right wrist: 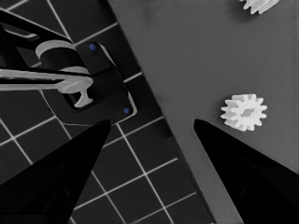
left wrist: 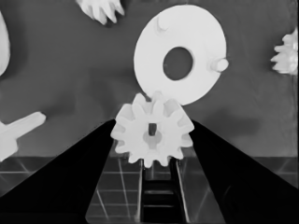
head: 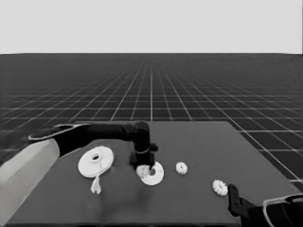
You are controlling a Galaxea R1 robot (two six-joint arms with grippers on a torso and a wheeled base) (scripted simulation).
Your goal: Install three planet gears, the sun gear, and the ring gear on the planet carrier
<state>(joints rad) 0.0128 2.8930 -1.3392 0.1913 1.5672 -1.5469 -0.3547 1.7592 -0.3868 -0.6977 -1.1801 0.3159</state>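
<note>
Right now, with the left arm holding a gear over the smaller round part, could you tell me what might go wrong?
1. The gear in the left end effector sits at the smaller round part's edge, not over a peg; released here, it could miss.
2. Lowering off-centre may push that part toward the thin white piece.

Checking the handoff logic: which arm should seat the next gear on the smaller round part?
Left. The left gripper is shut on a gear right at the smaller round part, whose pegs look bare. The right gripper is parked, open, at the table's near right corner.
</note>
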